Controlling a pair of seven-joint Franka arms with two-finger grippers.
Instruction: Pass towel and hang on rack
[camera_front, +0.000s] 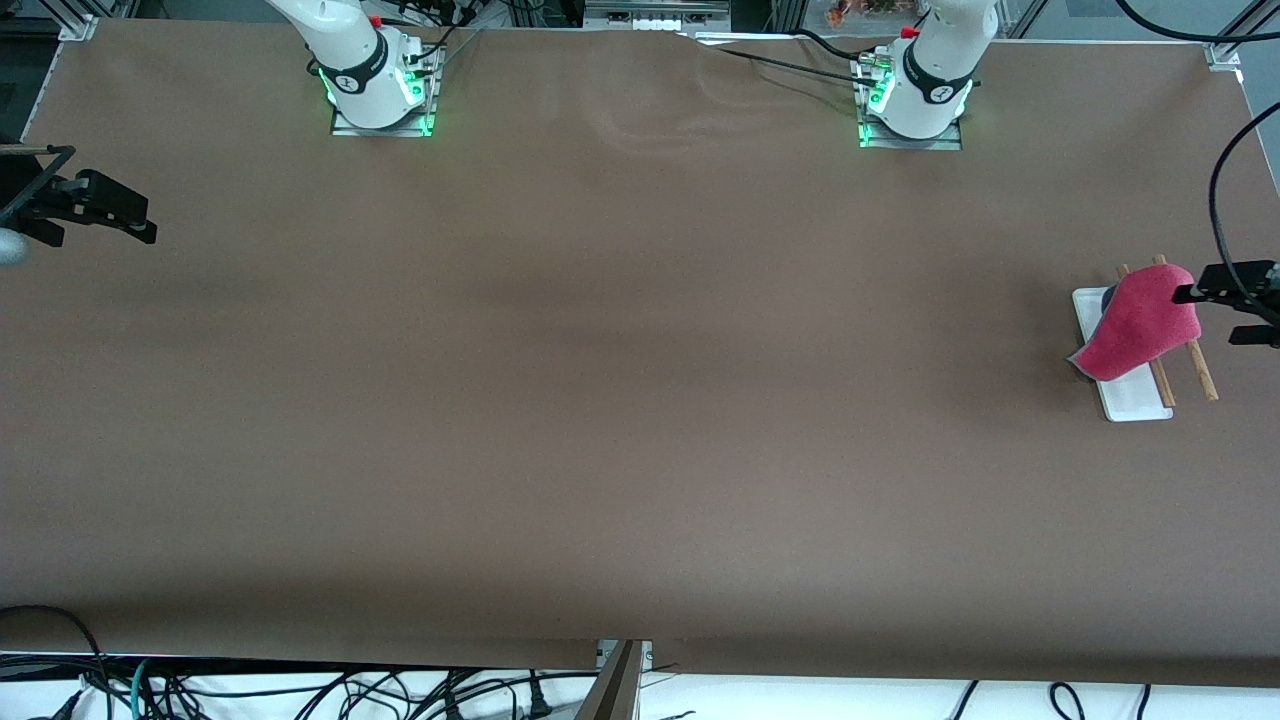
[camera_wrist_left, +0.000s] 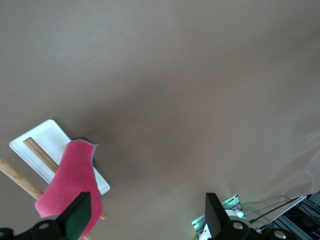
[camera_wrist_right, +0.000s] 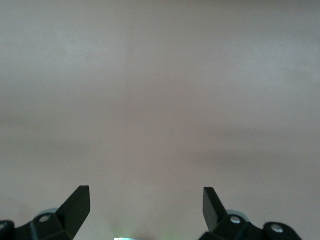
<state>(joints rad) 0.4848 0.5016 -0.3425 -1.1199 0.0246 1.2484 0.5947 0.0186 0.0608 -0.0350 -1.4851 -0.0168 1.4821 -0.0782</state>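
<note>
Towel drapes over rack rods; left tool and right tool hover wide open, empty.

High front camera overlooks the table; wrist cameras face down.

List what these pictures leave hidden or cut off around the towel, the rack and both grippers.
- Rack: in the front view the towel covers the middle of both rods and part of the base.
- Left gripper: the front view's edge cuts it off; its open fingers show in the left wrist view.
- Right gripper: partly cut by the front view's edge.
- Towel's underside: only a sliver shows.
</note>
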